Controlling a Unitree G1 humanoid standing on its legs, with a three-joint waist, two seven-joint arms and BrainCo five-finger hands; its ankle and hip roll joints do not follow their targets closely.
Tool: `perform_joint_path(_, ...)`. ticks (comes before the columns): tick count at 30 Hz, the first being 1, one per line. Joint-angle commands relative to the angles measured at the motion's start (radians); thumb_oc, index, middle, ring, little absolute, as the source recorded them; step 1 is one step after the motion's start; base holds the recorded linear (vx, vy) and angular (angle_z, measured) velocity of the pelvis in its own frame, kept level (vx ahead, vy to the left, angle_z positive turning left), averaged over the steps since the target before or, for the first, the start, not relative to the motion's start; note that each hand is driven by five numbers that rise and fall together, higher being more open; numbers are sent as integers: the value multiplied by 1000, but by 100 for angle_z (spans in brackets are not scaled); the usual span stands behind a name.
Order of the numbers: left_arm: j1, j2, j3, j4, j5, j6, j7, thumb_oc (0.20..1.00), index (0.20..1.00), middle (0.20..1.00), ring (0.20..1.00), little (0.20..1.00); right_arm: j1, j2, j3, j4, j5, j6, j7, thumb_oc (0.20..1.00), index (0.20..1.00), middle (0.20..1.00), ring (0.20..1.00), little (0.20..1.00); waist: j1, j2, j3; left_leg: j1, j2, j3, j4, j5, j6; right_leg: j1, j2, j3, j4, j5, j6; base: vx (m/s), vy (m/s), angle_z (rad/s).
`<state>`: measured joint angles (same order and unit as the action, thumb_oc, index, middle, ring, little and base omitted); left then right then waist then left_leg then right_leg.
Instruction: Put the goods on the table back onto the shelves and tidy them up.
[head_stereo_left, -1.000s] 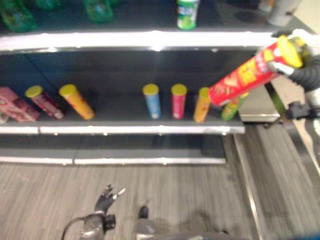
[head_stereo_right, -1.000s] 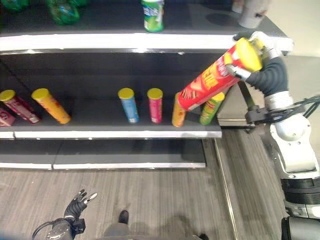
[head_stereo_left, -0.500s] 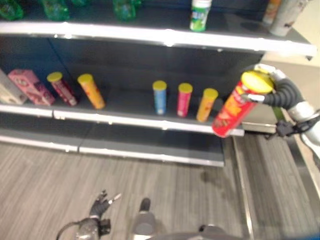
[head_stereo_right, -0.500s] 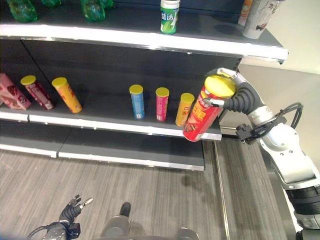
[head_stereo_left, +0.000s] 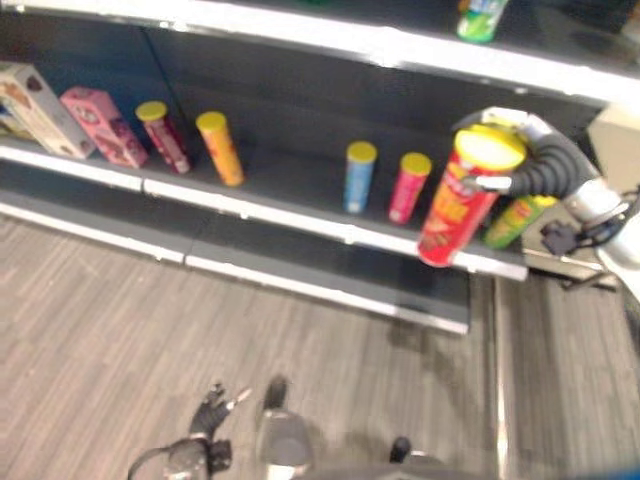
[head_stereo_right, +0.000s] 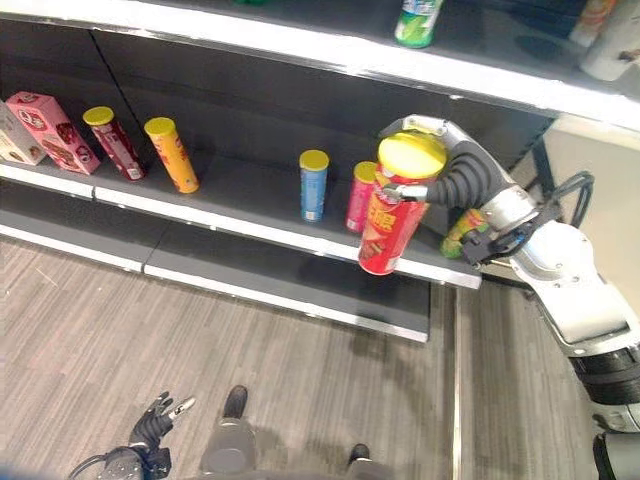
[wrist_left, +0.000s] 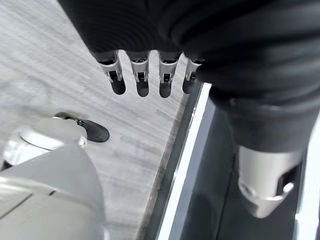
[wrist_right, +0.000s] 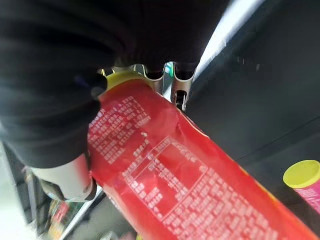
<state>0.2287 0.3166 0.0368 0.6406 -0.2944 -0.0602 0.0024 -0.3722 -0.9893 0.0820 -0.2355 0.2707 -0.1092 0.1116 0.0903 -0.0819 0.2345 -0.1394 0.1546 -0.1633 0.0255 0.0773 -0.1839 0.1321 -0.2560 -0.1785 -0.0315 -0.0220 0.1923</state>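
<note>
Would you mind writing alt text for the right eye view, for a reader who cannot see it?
The right robot hand grips a red can with a yellow lid near its top, holding it nearly upright in front of the middle shelf. On that shelf stand blue, pink, orange and dark red cans and a pink box. The left robot hand hangs low above the floor.
</note>
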Motion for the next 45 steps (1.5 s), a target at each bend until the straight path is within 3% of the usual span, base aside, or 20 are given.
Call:
perform_joint_path(1, 12, 66, -24, -73, 39, -32, 14, 1000, 1000, 1000, 1000, 1000, -36, -15, -54, -37, -55, -18, -45, 200, 200, 200, 200, 200, 12, 10, -88, 8, 5, -9, 4, -103, 31, -56, -71, -3, 26, 20, 52, 11, 278, 14)
perform_joint_path(4, 22, 80, -9, -94, 43, -28, 15, 1000, 1000, 1000, 1000, 1000, -34, 18, -32, -47, -90, -9, -43, 200, 200, 200, 200, 200, 13, -5, -82, 18, -51, 51, 33, -137, 71, -104, -144, 0, 66, 118, 56, -27, 440, -20)
perform_joint_path(5, 27, 89, 0, -102, 40, -26, 16, 1000, 1000, 1000, 1000, 1000, -44, 32, -13, -44, -103, -2, -42, 200, 200, 200, 200, 200, 22, 4, -75, 30, -67, 90, 34, -145, 88, -126, -166, -55, 106, 119, 33, -89, 485, -52)
perform_joint_path(7, 31, 89, 6, -106, 42, -22, 14, 1000, 1000, 1000, 1000, 1000, -47, 37, -7, -44, -105, -2, -41, 200, 200, 200, 200, 200, 24, 9, -74, 32, -70, 100, 35, -149, 92, -127, -164, -78, 123, 99, 25, -40, 278, -48)
perform_joint_path(10, 26, 98, -3, -107, 53, -19, -4, 1000, 1000, 1000, 1000, 1000, -18, 26, -30, -50, -98, -4, -33, 200, 200, 200, 200, 200, 11, 3, -68, 44, -113, 90, 22, -141, 110, -135, -27, -15, 147, 19, -2, 49, 238, -15)
perform_joint_path(11, 25, 98, -3, -106, 53, -19, -4, 1000, 1000, 1000, 1000, 1000, -18, 26, -31, -50, -98, -4, -33, 200, 200, 200, 200, 200, 11, 3, -69, 41, -113, 90, 21, -138, 110, -137, -27, -16, 145, 21, -2, 34, 101, 23)
perform_joint_path(14, 23, 93, -11, -106, 48, -14, -10, 1000, 1000, 1000, 1000, 1000, -37, 23, -11, -56, -74, -10, -25, 200, 200, 200, 200, 200, 7, -12, -65, 52, -137, 90, 6, -134, 123, -173, 88, -19, 119, -12, -30, 31, 89, 8)
perform_joint_path(15, 5, 95, -20, -106, 49, -7, -9, 1000, 1000, 1000, 1000, 1000, -64, 19, 12, -34, -55, -17, -33, 200, 200, 200, 200, 200, 4, -30, -43, 51, -169, 81, 19, -137, 130, -200, 160, -10, 93, -17, -46, 40, 88, 7)
perform_joint_path(17, -7, 87, -21, -111, 44, -17, -10, 1000, 1000, 1000, 1000, 1000, -95, 12, 30, -33, -45, -16, -24, 200, 200, 200, 200, 200, 13, -47, -26, 55, -198, 65, 84, -178, 122, -150, 174, 14, 54, -19, -65, 121, 37, 45)
perform_joint_path(20, 3, 81, -15, -156, 24, -17, -12, 1000, 1000, 1000, 1000, 1000, -128, 15, 70, -34, -20, -17, -17, 200, 200, 200, 200, 200, 32, -41, 6, -7, -185, 70, 308, -239, 89, -110, 172, -12, 47, -39, -88, 78, -7, 21)
perform_joint_path(24, 19, 65, -6, -161, 9, -15, -5, 1000, 1000, 1000, 1000, 1000, -157, 16, 111, -13, -17, -2, -4, 200, 200, 200, 200, 200, 51, -21, 20, -57, -135, 57, 395, -195, 70, -55, 178, -15, 8, -52, -84, 89, 122, 14)
perform_joint_path(26, 35, 69, 0, -166, 0, -12, -1, 1000, 1000, 1000, 1000, 1000, -154, 28, 122, -7, -4, 2, -2, 200, 200, 200, 200, 200, 64, -29, 0, -49, -38, 37, 232, -145, 64, -49, 146, 2, -13, -57, -54, 174, 211, -20)
perform_joint_path(30, 43, 83, -15, -161, 24, -13, -3, 1000, 1000, 1000, 1000, 1000, -114, 36, 86, 1, -20, -2, -17, 200, 200, 200, 200, 200, 62, -11, -22, -48, 14, -35, 42, -57, 32, -36, 122, 20, -35, -67, -34, 134, 265, -10)
perform_joint_path(33, 37, 99, -29, -163, 64, -21, -10, 1000, 1000, 1000, 1000, 1000, -44, 65, 29, -1, -73, 10, -25, 200, 200, 200, 200, 200, 32, 14, -49, -33, -36, -31, 44, -93, 41, -54, 24, 22, -13, -32, 11, 86, 479, 8)
perform_joint_path(34, 37, 99, -30, -163, 64, -20, -10, 1000, 1000, 1000, 1000, 1000, -42, 66, 28, -3, -73, 11, -25, 200, 200, 200, 200, 200, 33, 12, -50, -36, -38, -30, 48, -95, 42, -55, 22, 23, -12, -33, 12, 49, 363, -10)
perform_joint_path(35, 43, 114, -24, -172, 75, -18, -12, 1000, 1000, 1000, 1000, 1000, -36, 99, 23, 0, -91, 15, -28, 200, 200, 200, 200, 200, 31, 14, -47, -32, -76, -5, 68, -122, 71, -80, -28, 36, 34, -17, 19, 38, 252, -11)
perform_joint_path(37, 50, 121, -6, -167, 76, -12, -6, 1000, 1000, 1000, 1000, 1000, -39, 133, 34, 5, -120, 20, -34, 200, 200, 200, 200, 200, 35, 14, -38, -16, -96, 37, 75, -139, 98, -122, -63, 36, 104, 3, 20, 21, 328, -8)
perform_joint_path(41, 58, 132, 19, -177, 67, -8, -3, 1000, 1000, 1000, 1000, 1000, -55, 167, 56, 27, -147, 24, -40, 200, 200, 200, 200, 200, 46, 12, -24, -7, -99, 75, 75, -152, 108, -163, -45, 6, 155, 18, 8, 18, 158, -45)
perform_joint_path(42, 55, 132, 17, -191, 50, -11, 2, 1000, 1000, 1000, 1000, 1000, -89, 171, 72, 36, -144, 25, -49, 200, 200, 200, 200, 200, 42, 5, -2, -1, -110, 69, 64, -153, 114, -230, 18, 1, 121, 32, -2, 1, -6, -19)
perform_joint_path(45, 34, 132, 5, -170, 52, -2, 8, 1000, 1000, 1000, 1000, 1000, -95, 165, 86, 68, -134, 17, -60, 200, 200, 200, 200, 200, 33, 10, 15, -1, -110, 67, 55, -152, 114, -261, 55, 10, 92, 26, -8, 5, -28, -18)
